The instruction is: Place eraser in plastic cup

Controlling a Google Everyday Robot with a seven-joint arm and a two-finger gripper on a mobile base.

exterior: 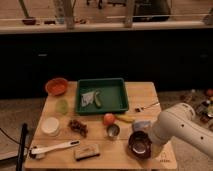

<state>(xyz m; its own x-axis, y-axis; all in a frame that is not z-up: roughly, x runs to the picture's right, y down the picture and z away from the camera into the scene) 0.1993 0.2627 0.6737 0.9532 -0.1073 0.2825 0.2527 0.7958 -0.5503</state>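
My white arm (186, 125) extends in from the right of the dark bowl (134, 151). Its elbow is raised above and to the right of the bowl, and the forearm slopes down to the left. My gripper (149, 143) hangs low at the bowl's right rim, with the wrist pointing downward.

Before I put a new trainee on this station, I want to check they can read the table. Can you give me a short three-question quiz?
1. True or false: the eraser lies in the plastic cup.
2. The gripper is low over the table's near right corner. Which thing is closest to it? A) orange bowl B) dark bowl C) white brush
3. Fill in: the plastic cup stands just beside the green ____.

Key: 1 false, the eraser lies on the table's front edge; 2 B; 3 tray.
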